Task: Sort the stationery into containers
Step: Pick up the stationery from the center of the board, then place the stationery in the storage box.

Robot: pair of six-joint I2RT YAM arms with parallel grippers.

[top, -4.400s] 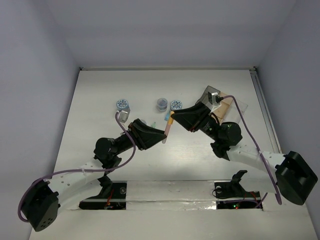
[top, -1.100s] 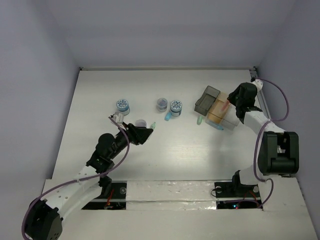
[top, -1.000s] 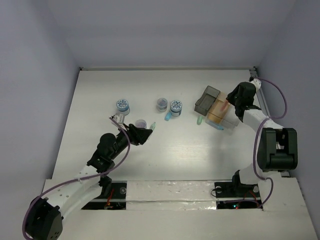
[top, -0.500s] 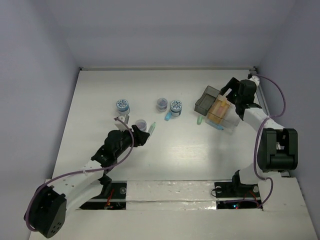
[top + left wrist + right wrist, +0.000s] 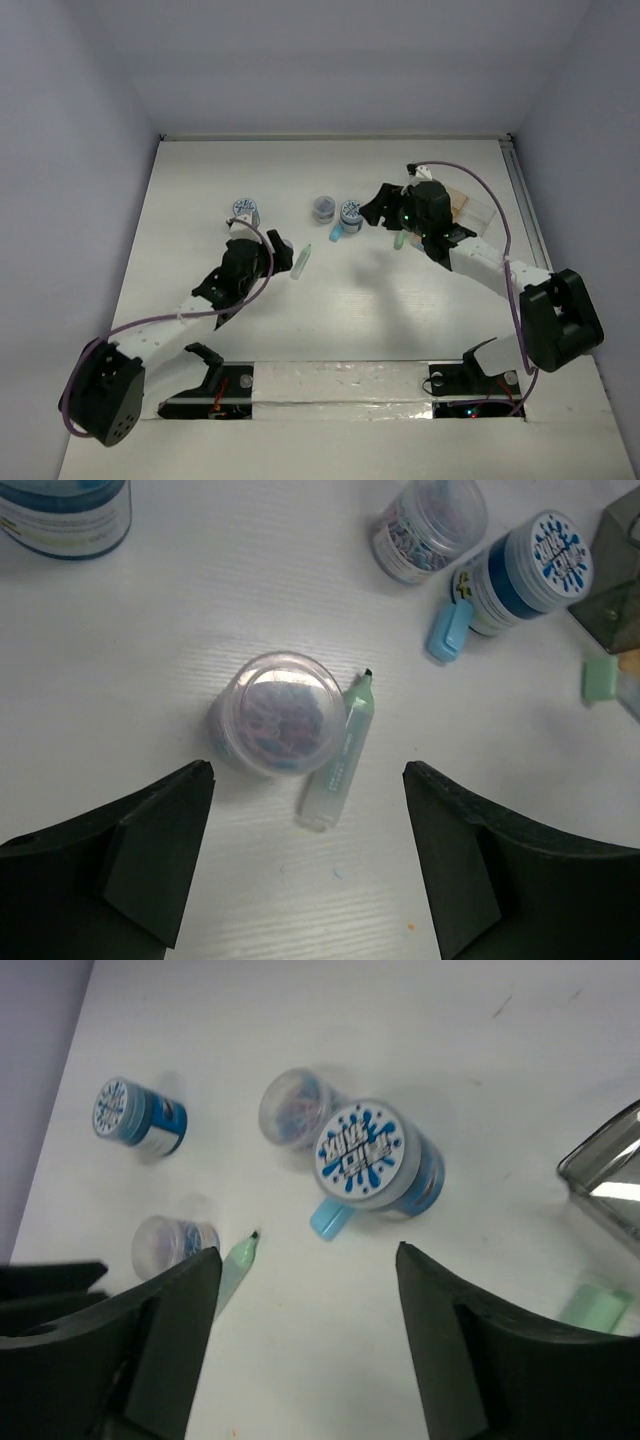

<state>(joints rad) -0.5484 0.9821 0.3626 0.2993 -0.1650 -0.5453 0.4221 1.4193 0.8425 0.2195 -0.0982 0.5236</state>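
Observation:
In the left wrist view my left gripper [image 5: 308, 780] is open just above the table. A small clear jar of clips [image 5: 278, 712] and a pale green marker [image 5: 340, 755] lie just beyond its fingertips. My right gripper [image 5: 308, 1255] is open too, hovering near a blue-and-white patterned jar [image 5: 365, 1155] with a blue cap [image 5: 330, 1218] leaning against it. From above, that jar [image 5: 351, 211], another clear jar [image 5: 323, 207] and a second blue jar [image 5: 243, 208] stand in a row. The containers [image 5: 478, 212] sit at the right, partly hidden by my right arm [image 5: 440, 225].
A green cap [image 5: 400, 242] lies on the table by the containers. The dark bin's corner [image 5: 610, 1170] shows at the right edge of the right wrist view. White walls close in the table at the back and sides.
My right arm swung left from the containers to the jars, jaws now apart. My left gripper opened wider and moved up the table to the small clear jar.

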